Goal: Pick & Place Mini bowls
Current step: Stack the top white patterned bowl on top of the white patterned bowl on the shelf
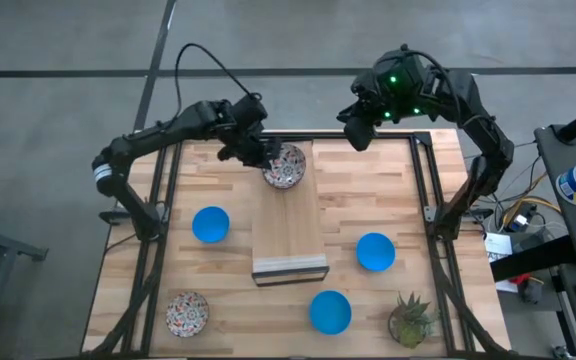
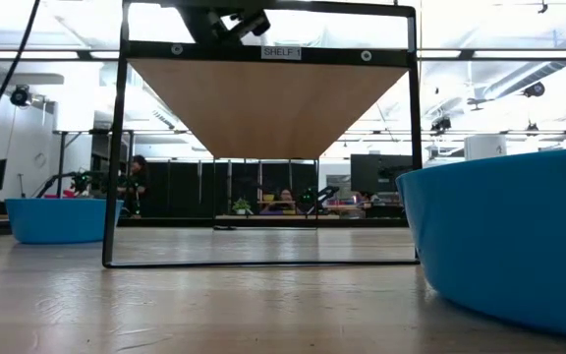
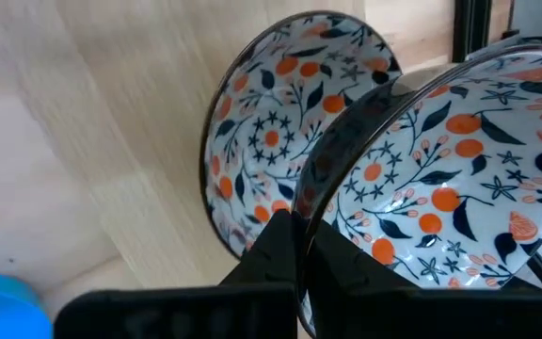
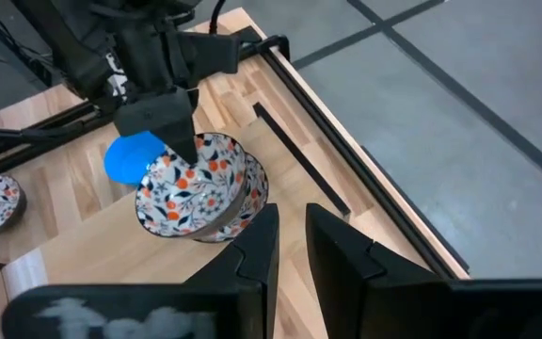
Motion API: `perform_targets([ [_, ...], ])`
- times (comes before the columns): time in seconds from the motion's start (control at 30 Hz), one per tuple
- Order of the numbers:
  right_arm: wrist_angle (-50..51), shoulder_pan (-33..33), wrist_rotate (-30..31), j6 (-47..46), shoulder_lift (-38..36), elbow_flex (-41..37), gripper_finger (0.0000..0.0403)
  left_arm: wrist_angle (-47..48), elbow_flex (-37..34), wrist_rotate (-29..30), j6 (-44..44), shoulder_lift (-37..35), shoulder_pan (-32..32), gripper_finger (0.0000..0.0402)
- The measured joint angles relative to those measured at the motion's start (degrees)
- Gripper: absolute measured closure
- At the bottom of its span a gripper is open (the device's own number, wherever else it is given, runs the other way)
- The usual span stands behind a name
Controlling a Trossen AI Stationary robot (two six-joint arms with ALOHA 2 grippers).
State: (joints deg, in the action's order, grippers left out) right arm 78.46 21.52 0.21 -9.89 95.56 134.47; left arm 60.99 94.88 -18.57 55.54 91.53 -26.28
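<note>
High view first: the left claw (image 1: pixel 264 158) is at the far end of the wooden board (image 1: pixel 288 225), clamped on the rim of a patterned bowl (image 1: pixel 286 167). The left wrist view shows that held bowl (image 3: pixel 459 179) tilted, one finger inside the wall and one outside, right over a second patterned bowl (image 3: pixel 280 141) sitting on the board; the two overlap and look close to touching, though I can't tell if they actually meet. From the right wrist view the pair read as a near-stack, upper bowl (image 4: pixel 188 193) angled over the lower one (image 4: pixel 243 202).

The right claw (image 1: pixel 358 128) waits above the far edge of the bench (image 1: pixel 388 190), fingers parted a little and empty.

Elsewhere, three blue bowls sit on the bench: one left of the board (image 1: pixel 210 224), one right of it (image 1: pixel 375 251), one near the front (image 1: pixel 330 311). A third patterned bowl (image 1: pixel 187 313) rests at the front left corner, and a potted plant (image 1: pixel 412 320) at the front right.

These bowls look glazed, stiff and slick, probably chippable, so a firm pinch across the rim wall seems right, with a gentle, level set-down when nesting.
</note>
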Motion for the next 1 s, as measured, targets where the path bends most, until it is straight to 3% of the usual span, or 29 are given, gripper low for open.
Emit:
perform_targets([
  [0.23, 0.21, 0.00, 0.00, 0.44, -0.34, 0.00, 0.0351, 2.95, 1.21, 4.56, -0.87, 2.57, 0.15, 0.0395],
  [1.0, 0.60, -0.17, -0.04, 0.92, -0.31, -0.01, 0.0351, 3.34, 1.21, 4.68, -0.96, 3.76, 0.26, 0.0390],
])
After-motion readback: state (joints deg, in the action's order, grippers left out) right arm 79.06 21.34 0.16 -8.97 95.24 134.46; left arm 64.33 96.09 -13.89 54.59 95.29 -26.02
